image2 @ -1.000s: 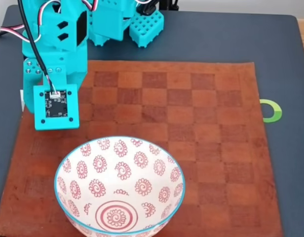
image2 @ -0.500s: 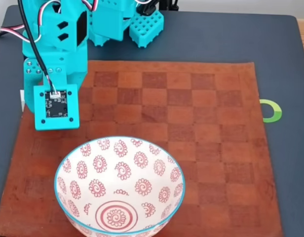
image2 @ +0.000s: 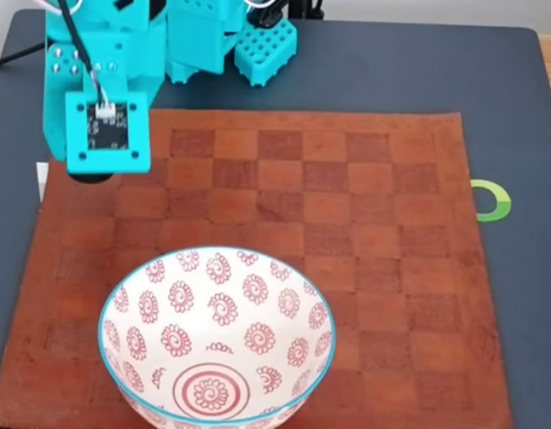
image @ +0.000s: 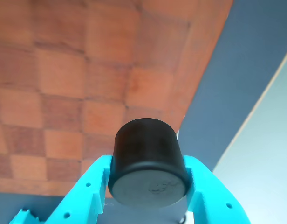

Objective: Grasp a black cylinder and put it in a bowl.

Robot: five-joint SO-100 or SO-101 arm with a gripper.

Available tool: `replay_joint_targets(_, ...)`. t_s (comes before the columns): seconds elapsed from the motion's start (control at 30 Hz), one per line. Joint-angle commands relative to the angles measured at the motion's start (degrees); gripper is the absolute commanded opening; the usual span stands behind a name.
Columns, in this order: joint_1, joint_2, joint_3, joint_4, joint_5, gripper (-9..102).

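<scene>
In the wrist view, the black cylinder (image: 148, 163) was seen clamped between the teal fingers (image: 90, 193) of the gripper (image: 148, 186), above the checkered mat (image: 87, 70). In the fixed view, the bowl (image2: 217, 335) was seen at the near edge, well apart from the gripper (image2: 92, 174) at far left.

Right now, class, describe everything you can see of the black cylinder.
The cylinder is small, squat and matte black, like a plastic cap. In the wrist view its flat end, bearing a faint embossed mark, faces the camera. It sits clamped between the two teal fingers of the end effector, which press its sides. It hangs over the brown checkered mat, near the mat's edge. In the fixed view just a dark sliver peeks out under the arm.
</scene>
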Motion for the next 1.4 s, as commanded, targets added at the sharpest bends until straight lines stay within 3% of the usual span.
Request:
replay_joint_targets(0.0, -1.7, 2.5, -8.4, 4.6, 0.4, 12)
replay_joint_targets(0.2, -6.1, -3.7, -22.1, 11.8, 0.8, 12)
replay_joint_targets(0.8, -18.4, -27.8, -53.8, 12.0, 3.0, 12)
replay_joint_targets(1.37, -21.5, -48.1, -77.2, 11.5, 3.2, 12)
